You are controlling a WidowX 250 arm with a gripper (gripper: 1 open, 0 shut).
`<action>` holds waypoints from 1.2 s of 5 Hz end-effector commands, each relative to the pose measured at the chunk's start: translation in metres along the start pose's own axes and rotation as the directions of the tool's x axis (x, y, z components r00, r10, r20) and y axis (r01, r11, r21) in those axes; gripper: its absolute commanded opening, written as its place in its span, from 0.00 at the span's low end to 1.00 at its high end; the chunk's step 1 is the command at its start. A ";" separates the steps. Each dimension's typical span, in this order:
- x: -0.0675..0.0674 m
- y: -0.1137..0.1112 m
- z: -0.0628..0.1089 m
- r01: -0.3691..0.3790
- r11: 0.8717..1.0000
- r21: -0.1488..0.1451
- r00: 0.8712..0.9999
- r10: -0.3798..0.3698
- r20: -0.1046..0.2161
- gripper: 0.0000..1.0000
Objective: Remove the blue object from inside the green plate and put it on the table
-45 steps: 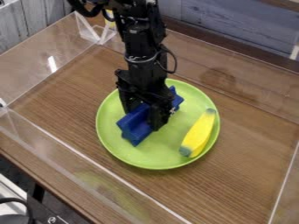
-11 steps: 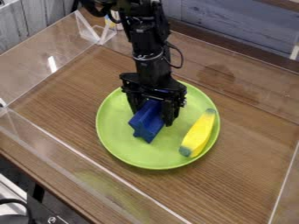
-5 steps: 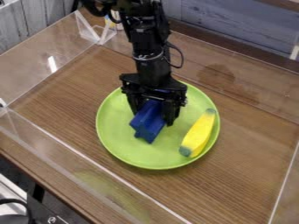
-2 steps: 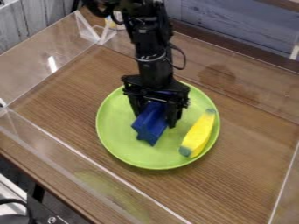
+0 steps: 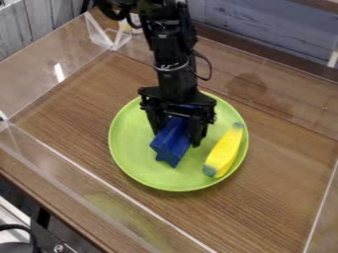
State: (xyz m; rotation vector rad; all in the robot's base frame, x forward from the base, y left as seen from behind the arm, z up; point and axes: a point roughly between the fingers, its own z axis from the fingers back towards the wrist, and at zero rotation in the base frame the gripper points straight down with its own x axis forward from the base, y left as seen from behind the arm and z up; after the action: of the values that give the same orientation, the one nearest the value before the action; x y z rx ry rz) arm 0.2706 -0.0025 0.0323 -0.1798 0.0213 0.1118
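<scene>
The elongated dark-blue plastic block [image 5: 171, 145] lies inside the round lime-green plastic plate [image 5: 146, 175], and the black robot gripper [image 5: 175, 121] is over its upper end, one dark finger to each side. Those fingers look spread around the block, but whether they press on it I cannot tell. The likeliest trouble is a poor grip: taken by one end only, the block could swivel or slip out as the arm rises. If the fingertips go too low, they could scrape the plate and drag it across the brown wood-grain table [image 5: 79, 109]. A sideways carry without enough lift could catch the block on the raised rim, and a swing toward the yellow banana-like piece [image 5: 224, 152] could knock that one instead. As for the block, it looks deep blue and elongated, slanted on the plate, its upper part hidden by the gripper.
</scene>
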 end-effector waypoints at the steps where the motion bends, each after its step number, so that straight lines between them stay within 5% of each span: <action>1: 0.004 -0.008 0.013 0.016 1.000 -0.006 0.999 -0.015 0.040 0.00; 6: 0.004 -0.017 0.030 0.011 1.000 -0.028 0.999 -0.009 0.052 0.00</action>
State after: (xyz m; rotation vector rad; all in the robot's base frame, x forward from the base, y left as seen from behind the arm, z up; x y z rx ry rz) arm 0.2644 -0.0115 0.0443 -0.2053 0.0488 0.1230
